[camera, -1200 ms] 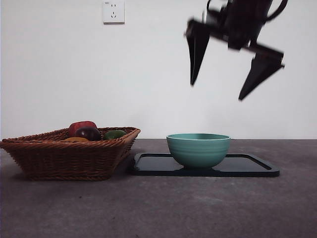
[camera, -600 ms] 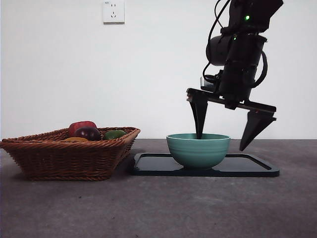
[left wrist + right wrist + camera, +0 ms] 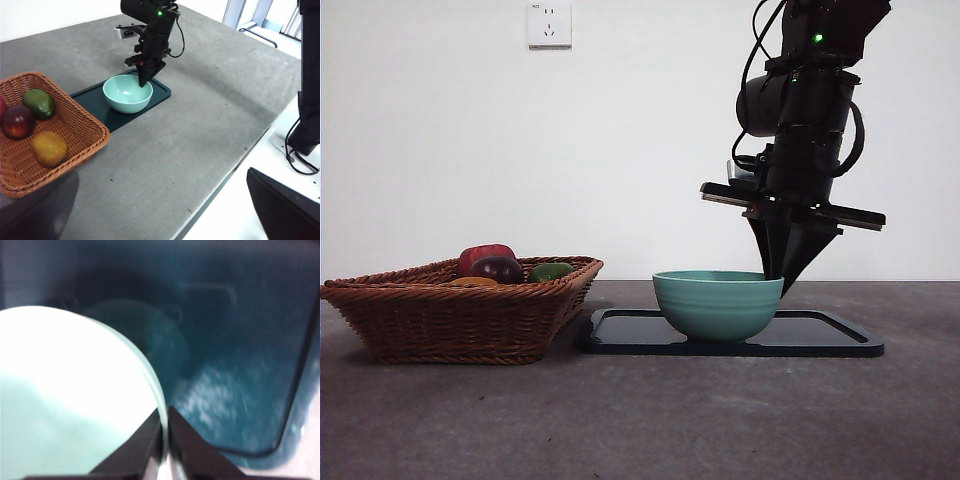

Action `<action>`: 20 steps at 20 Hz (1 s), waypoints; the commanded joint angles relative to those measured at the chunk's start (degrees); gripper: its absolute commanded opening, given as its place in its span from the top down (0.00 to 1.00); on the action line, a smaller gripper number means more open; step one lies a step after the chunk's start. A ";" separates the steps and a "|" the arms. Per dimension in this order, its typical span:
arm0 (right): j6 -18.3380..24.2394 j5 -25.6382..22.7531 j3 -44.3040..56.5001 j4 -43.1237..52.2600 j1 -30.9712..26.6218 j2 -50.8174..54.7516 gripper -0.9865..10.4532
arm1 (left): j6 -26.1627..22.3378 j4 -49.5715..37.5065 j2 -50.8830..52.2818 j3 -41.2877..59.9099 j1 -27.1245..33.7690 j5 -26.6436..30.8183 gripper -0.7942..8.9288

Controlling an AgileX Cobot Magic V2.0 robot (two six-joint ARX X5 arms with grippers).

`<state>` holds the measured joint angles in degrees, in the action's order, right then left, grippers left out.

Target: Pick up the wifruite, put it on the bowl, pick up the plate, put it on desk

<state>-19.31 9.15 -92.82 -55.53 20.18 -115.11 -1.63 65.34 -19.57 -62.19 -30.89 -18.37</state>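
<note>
— Is there any writing that can be read?

— None. The wall socket in the front view bears a tiny dark mark at its upper left corner (too small to make out as letters or numbers).

— And the arm?

— The arm carries only a green light, no label or brand. The bowl, tray and basket show no print either.

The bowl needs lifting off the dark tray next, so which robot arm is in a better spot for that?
Probably the right. The right gripper is already shut on the rim of the bowl, one jaw inside, one outside. The left arm waits far back across the desk.
</note>
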 commanded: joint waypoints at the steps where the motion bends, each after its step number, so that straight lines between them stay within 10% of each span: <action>1: 2.08 -0.15 -1.40 -2.23 0.20 1.60 0.91 | -0.28 -0.63 -0.09 -0.57 -0.37 -0.33 0.27; 11: 9.11 -1.09 -1.25 -20.17 3.34 17.44 0.91 | -0.28 -0.66 -0.09 -0.57 -0.37 -0.33 0.27; 20: 9.09 -2.08 4.20 -16.22 15.21 20.33 0.91 | -0.28 -0.63 -0.09 -0.57 -0.37 -0.31 0.27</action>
<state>-10.72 7.11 -88.16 -71.75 34.94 -94.08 -1.65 65.34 -19.57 -62.19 -30.89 -18.37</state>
